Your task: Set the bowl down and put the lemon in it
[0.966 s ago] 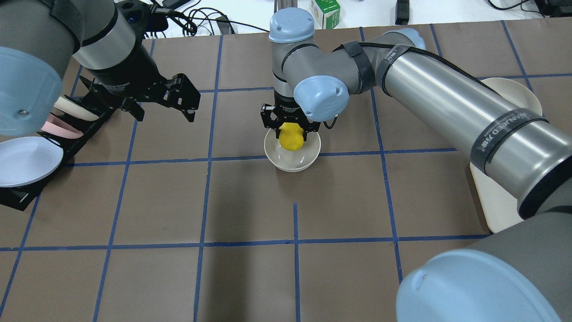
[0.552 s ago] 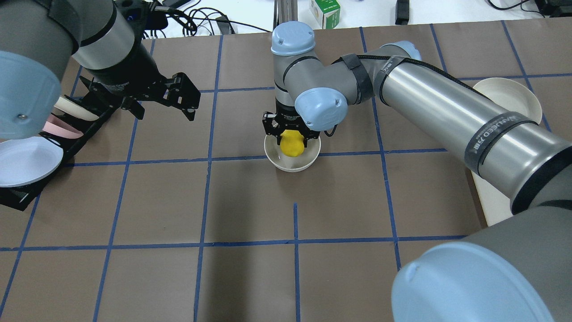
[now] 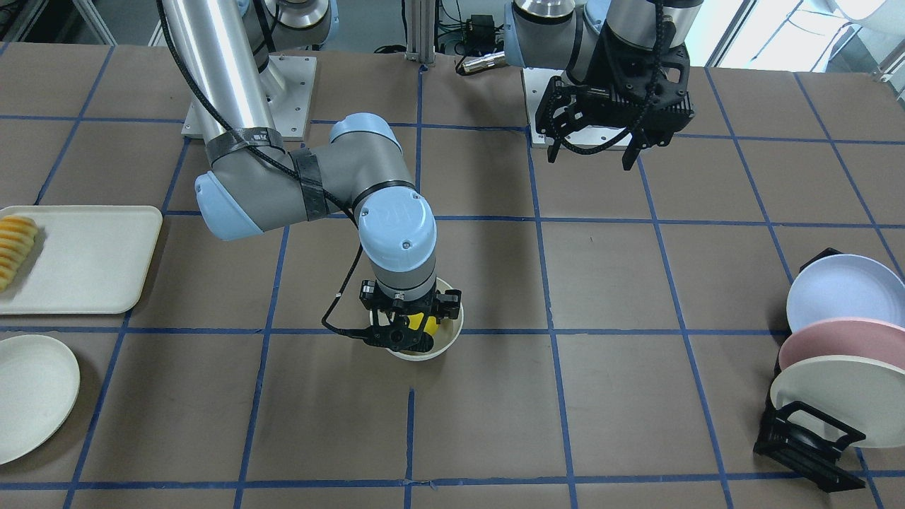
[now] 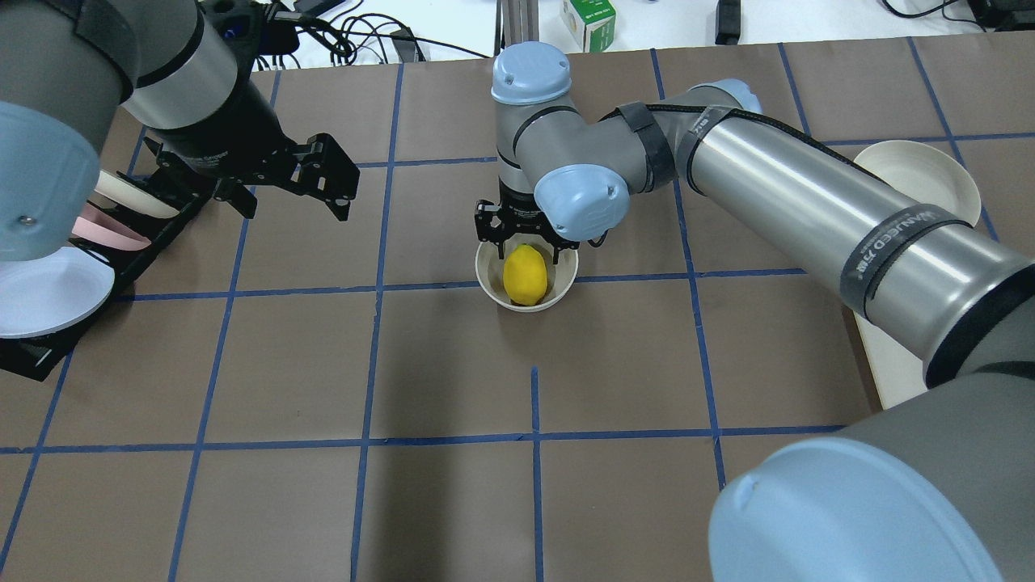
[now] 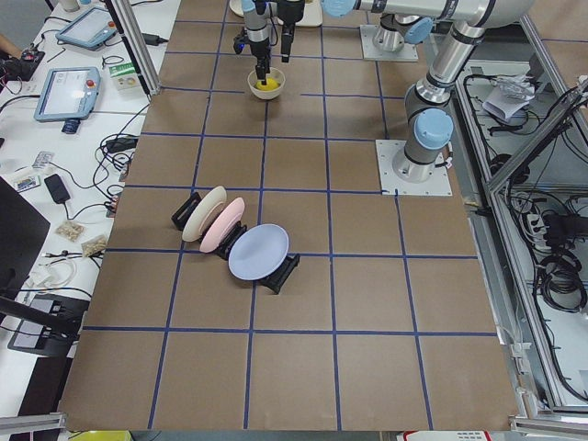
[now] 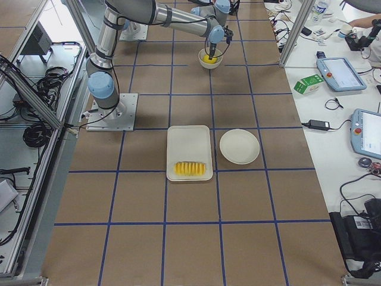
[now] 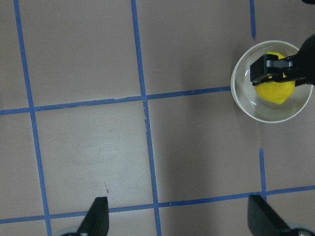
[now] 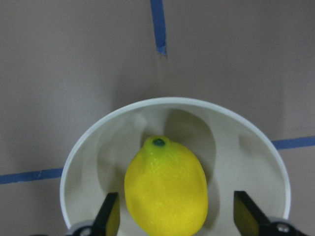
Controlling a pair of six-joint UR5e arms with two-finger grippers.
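Note:
The off-white bowl stands on the brown table near the middle, also in the front view. The yellow lemon lies inside it, dark tip pointing toward the wrist camera. My right gripper hangs just above the bowl, open, its fingers on either side of the lemon and apart from it. My left gripper is open and empty, held above the table to the left of the bowl; its wrist view shows the bowl and lemon at the upper right.
A black rack with pastel plates stands at the table's left end. A cream tray with a ridged bread roll and a flat cream plate lie on the right side.
My right gripper went down into the bowl with the lemon and opened. The lemon now lies loose in the bowl. The left arm barely moved.

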